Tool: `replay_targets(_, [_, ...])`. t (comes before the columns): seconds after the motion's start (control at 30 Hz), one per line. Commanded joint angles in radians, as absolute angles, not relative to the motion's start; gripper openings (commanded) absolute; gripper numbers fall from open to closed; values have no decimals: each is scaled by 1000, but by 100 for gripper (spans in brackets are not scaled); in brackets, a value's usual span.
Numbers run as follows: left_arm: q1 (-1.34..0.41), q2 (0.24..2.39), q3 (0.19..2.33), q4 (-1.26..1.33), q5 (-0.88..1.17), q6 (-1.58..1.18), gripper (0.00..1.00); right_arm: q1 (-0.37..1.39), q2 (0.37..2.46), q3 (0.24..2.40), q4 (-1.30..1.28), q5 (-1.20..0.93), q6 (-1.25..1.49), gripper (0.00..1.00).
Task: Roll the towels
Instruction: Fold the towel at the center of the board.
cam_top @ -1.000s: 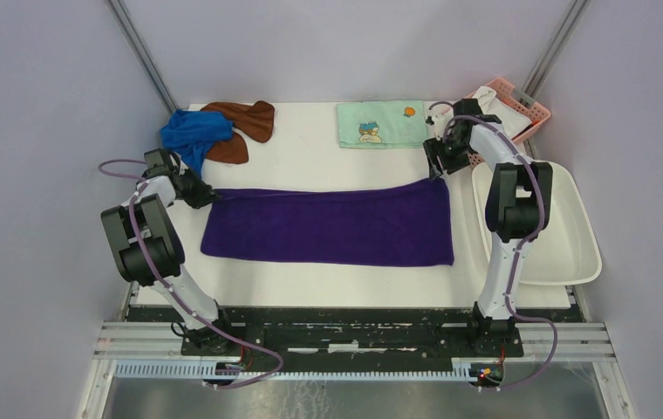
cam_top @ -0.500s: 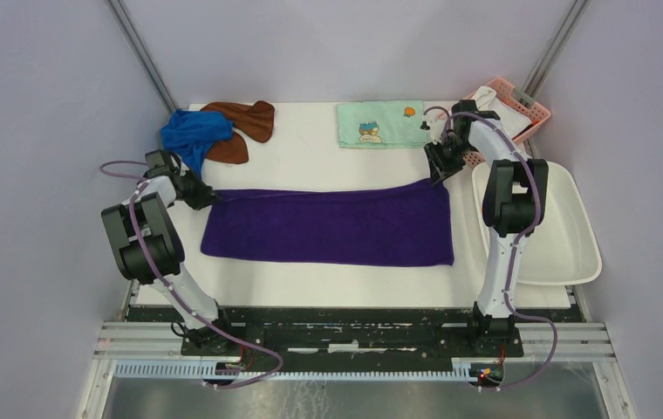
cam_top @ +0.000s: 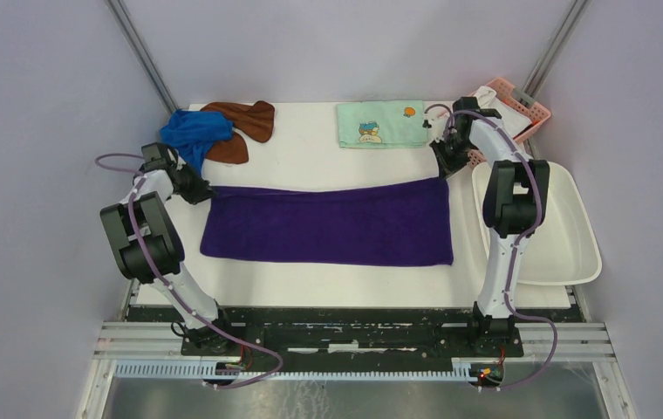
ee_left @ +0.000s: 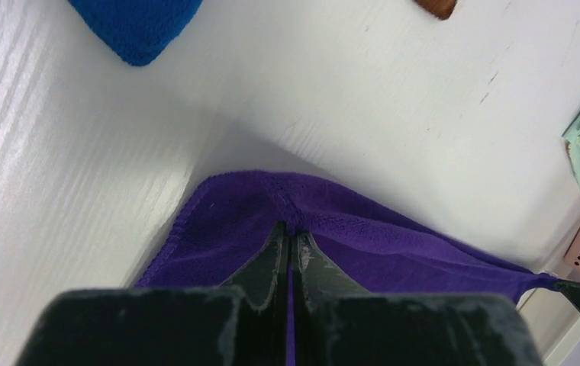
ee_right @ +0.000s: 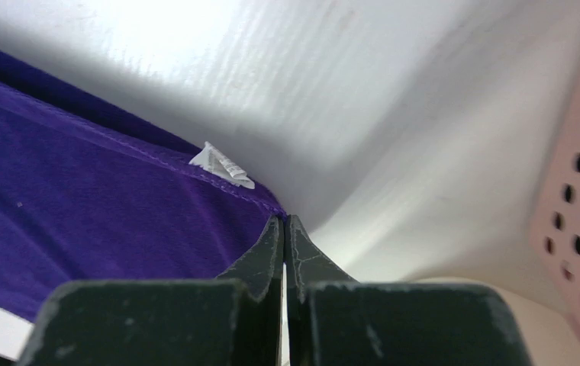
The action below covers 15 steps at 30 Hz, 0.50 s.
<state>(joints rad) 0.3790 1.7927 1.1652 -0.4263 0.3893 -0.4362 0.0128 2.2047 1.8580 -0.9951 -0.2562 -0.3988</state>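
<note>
The dark purple towel lies spread flat across the middle of the table. My left gripper is shut on its far left corner, with purple cloth pinched between the fingers at the left gripper tips. My right gripper is shut on the far right corner beside a white label; its tips pinch the hem of the purple cloth. The far edge sags slightly between the two grippers. A crumpled royal blue towel and a rust-brown towel lie at the far left.
A pale green cartoon-print towel lies flat at the far middle. A pink perforated basket holding a white cloth stands at the far right corner. A white tub sits along the right edge, beside the right arm.
The right gripper has closed on the purple towel's far right corner and shifted slightly farther back. The left gripper has also moved slightly back, holding its corner.
</note>
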Motion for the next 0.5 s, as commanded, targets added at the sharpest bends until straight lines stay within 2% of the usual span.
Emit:
replay_targets(0.0, [378, 1818, 1271, -443, 373, -421, 3, 10, 2088, 1840, -884, -142, -412, 1])
replay_targets(0.47, [378, 1993, 1535, -446, 471, -508, 3, 15, 2044, 1816, -726, -30, -429, 1])
